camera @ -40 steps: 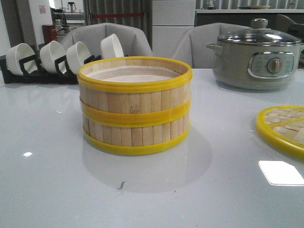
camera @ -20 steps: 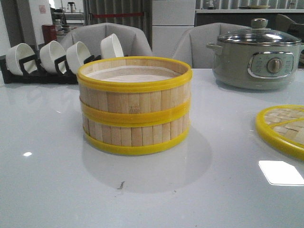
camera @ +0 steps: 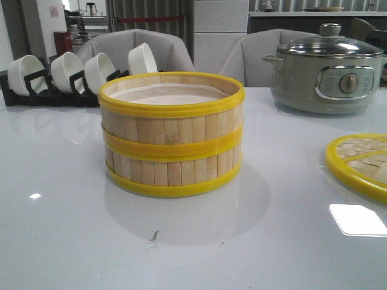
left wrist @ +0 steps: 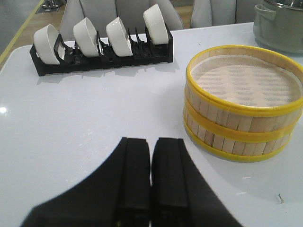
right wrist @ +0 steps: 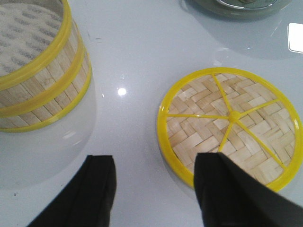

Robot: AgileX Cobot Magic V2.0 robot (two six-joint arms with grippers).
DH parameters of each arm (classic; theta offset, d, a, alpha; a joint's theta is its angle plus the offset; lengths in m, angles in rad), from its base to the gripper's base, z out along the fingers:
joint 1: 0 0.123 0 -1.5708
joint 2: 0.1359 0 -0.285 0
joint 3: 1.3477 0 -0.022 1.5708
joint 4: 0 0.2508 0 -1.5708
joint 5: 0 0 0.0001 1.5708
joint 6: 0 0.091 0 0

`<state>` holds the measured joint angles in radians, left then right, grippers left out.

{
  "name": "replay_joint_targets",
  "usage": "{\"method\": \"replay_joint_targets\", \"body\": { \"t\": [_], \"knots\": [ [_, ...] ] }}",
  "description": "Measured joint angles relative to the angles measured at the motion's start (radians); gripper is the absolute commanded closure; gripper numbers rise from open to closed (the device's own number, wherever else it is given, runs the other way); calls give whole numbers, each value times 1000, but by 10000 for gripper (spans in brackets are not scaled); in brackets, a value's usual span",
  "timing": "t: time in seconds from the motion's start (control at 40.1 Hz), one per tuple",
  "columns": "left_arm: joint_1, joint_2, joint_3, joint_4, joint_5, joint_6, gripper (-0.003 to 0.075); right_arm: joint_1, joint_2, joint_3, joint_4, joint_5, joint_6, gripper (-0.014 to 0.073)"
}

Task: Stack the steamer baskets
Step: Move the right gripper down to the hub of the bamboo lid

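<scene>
The two steamer baskets are sitting one on top of the other in the middle of the glossy white table, forming a single round drum of pale vertical bamboo slats banded by bright yellow rims at top, seam and base; a perforated paper liner is lying flat inside the upper ring. A round lid of woven bamboo strips, framed in yellow with thin yellow spokes meeting at a hub, is lying flat on the table to the stack's right, well apart from it. Behind, a smooth grey electric pot with a glass lid is standing at the far right, and white bowls are leaning in a black rack at the far left. The left gripper is hovering near the stack without touching it, its black fingers pressed together and holding nothing. The right gripper is hanging above the table between stack and lid, fingers spread wide and empty, one finger overlapping the lid's rim in the wrist view.
</scene>
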<state>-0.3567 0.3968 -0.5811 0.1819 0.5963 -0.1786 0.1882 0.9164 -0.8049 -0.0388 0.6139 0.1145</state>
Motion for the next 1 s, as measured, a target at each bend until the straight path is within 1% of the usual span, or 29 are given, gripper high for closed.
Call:
{"method": "replay_joint_targets", "body": {
  "t": [0.998],
  "knots": [
    [0, 0, 0, 0, 0, 0, 634, 0, 20, 0, 0, 13, 0, 125]
  ]
}}
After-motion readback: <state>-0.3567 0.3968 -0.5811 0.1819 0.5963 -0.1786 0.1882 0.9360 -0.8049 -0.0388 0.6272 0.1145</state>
